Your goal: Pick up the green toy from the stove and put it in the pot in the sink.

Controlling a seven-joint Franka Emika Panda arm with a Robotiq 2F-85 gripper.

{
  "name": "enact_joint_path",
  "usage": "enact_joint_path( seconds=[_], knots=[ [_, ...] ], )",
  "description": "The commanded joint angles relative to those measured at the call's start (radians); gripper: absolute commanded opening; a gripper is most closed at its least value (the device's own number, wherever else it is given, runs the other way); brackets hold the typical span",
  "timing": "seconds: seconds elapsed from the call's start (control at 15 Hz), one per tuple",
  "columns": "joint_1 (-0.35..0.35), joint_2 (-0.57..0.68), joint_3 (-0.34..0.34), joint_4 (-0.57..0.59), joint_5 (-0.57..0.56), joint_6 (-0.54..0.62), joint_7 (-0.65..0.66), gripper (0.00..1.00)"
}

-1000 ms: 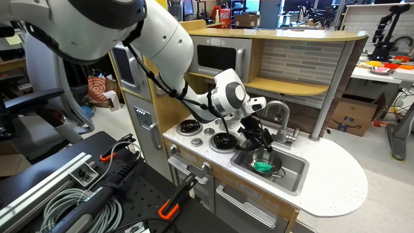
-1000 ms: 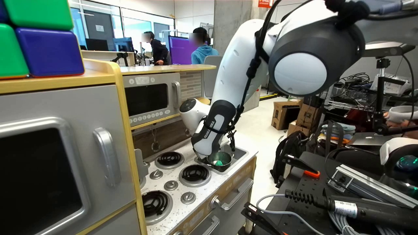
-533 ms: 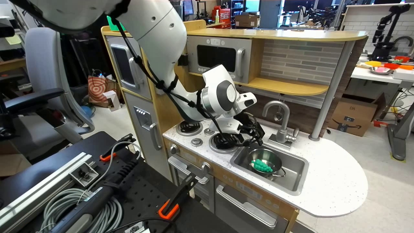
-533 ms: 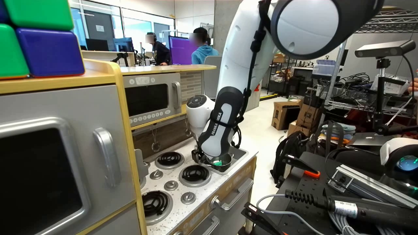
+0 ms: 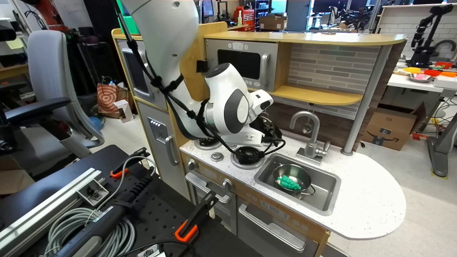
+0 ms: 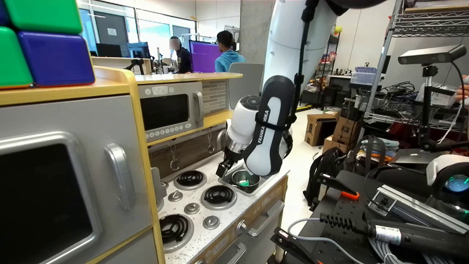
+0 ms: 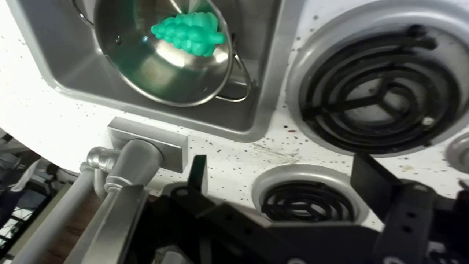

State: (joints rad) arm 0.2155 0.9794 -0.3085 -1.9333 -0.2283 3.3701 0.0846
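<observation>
Tool point(image 7: 279, 165) has drawn back from over the pot point(image 7: 150, 79) this past second, now on the stove point(image 7: 377, 97) side of the faucet point(image 7: 136, 161); fingers point(image 7: 373, 183) wide apart, nothing between them; green toy grape bunch point(image 7: 190, 33) lies inside the pot, in the sink point(image 7: 67, 55); placement looks done, only retreat left

2 exterior views: set back, angled down | wrist view: close overhead | shared: sink point(image 5: 323, 191), stove point(image 6: 191, 197)
</observation>
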Motion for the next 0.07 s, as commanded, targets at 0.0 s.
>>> enact_joint_path(
  seconds=[0.0],
  knots=[
    [-0.027,-0.028,0.041,-0.030,0.071,-0.001,-0.091,1.00]
  ],
)
